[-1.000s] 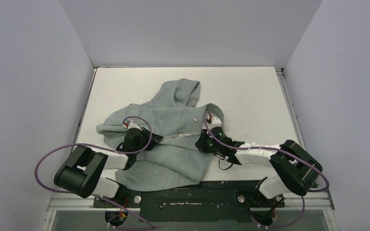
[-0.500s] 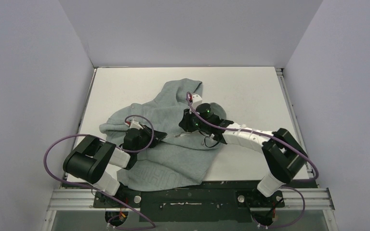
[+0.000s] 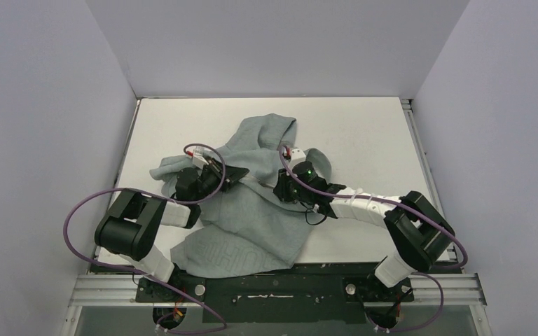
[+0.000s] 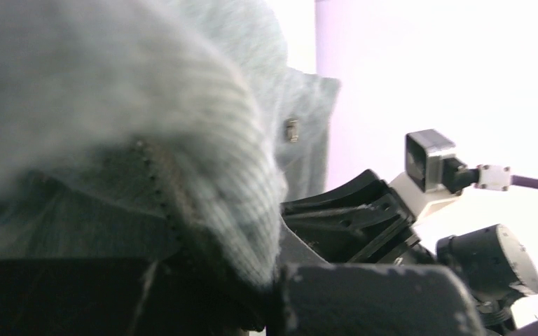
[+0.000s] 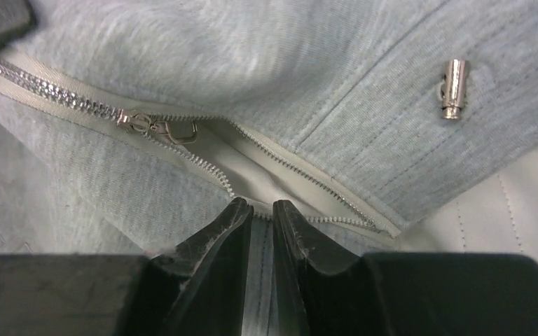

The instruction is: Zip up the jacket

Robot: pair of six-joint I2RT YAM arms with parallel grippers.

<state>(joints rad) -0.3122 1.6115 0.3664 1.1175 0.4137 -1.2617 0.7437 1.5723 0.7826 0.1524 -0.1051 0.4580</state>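
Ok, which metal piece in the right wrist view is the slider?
The left one, the slider, on the teeth; the stud at upper right sits on plain fabric.

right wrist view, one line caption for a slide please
Right gripper, fingers nearly together, at the half-open zipper of the grey jacket; slider upper left, metal cord end upper right.
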